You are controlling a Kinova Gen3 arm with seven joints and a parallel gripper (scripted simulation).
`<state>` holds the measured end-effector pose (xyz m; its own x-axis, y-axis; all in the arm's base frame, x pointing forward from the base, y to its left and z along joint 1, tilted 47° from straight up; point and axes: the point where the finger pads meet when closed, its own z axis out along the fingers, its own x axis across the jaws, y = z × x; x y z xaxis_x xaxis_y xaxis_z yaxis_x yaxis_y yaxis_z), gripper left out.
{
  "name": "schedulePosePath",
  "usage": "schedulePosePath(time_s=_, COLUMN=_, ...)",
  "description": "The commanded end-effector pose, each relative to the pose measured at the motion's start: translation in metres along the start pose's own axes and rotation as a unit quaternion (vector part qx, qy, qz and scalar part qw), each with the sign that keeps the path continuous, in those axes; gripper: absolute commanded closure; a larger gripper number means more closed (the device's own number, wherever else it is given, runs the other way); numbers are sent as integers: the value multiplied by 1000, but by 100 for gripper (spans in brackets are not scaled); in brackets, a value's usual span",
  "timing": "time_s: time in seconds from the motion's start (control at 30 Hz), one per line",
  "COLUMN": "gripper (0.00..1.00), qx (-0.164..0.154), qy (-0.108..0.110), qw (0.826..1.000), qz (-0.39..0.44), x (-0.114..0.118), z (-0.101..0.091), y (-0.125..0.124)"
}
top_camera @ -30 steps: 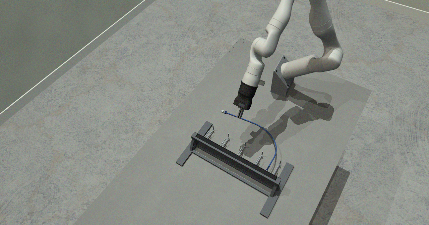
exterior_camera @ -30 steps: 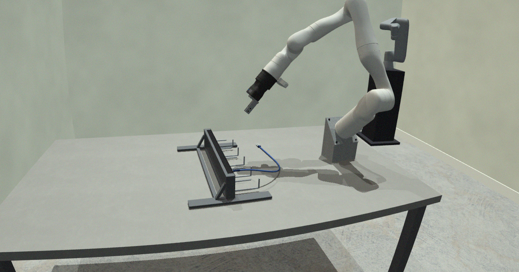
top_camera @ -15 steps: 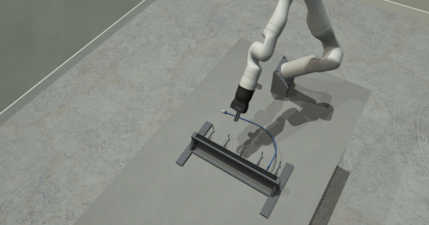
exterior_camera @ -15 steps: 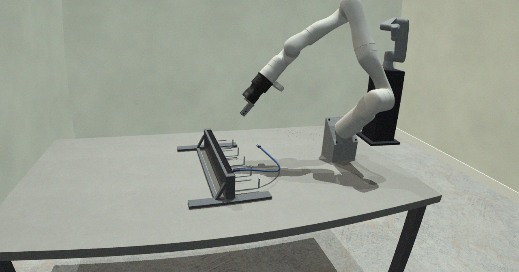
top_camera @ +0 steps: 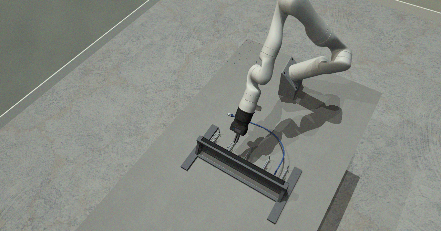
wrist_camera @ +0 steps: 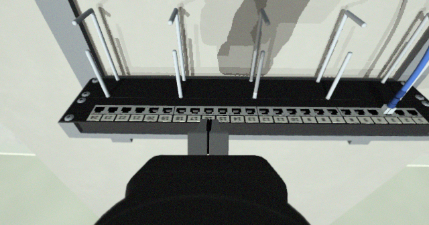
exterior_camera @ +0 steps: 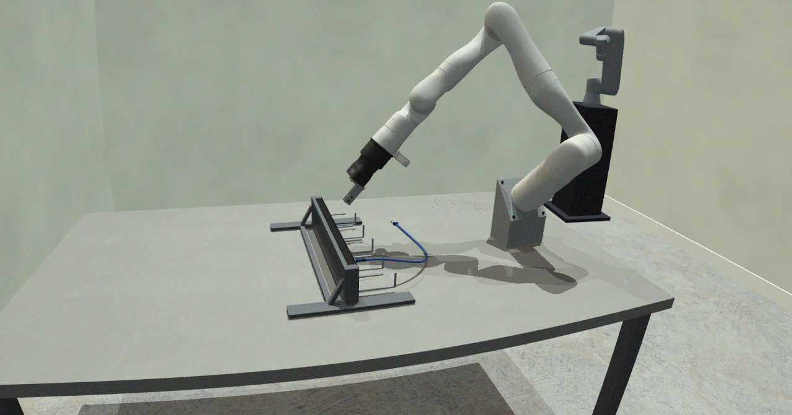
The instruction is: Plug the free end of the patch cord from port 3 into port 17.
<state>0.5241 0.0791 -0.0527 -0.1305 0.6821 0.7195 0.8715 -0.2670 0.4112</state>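
The black patch panel (top_camera: 246,165) (exterior_camera: 332,246) (wrist_camera: 234,91) stands upright in its grey rack on the table. The blue patch cord (top_camera: 277,140) (exterior_camera: 412,240) (wrist_camera: 407,84) is plugged into port 3 (wrist_camera: 389,110) and curves away over the table. Its free plug (top_camera: 228,114) (exterior_camera: 393,222) lies on the table, behind my wrist and apart from the fingers; it is not in the wrist view. My gripper (top_camera: 235,138) (exterior_camera: 350,197) (wrist_camera: 209,130) is shut and empty. It hangs tilted just above the panel's port side, its tips over plate 16, next to the empty port 17 jack (wrist_camera: 194,110).
Several thin wire hooks (wrist_camera: 177,51) (top_camera: 268,161) stick out from the panel on the port side, under and beside the fingers. The rack's two flat feet (top_camera: 283,195) (exterior_camera: 348,303) lie on the table. The arm's grey base block (top_camera: 289,81) (exterior_camera: 515,218) stands behind.
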Motion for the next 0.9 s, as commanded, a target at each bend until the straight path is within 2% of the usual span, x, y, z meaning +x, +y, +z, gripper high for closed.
schedulePosePath(time_s=0.0, gripper=100, qx=5, qy=3, qw=1000, qz=-4, x=3, z=19, y=-5)
schedulePosePath(time_s=0.87, gripper=100, qx=2, qy=5, qw=1000, qz=-2, x=5, z=20, y=-2)
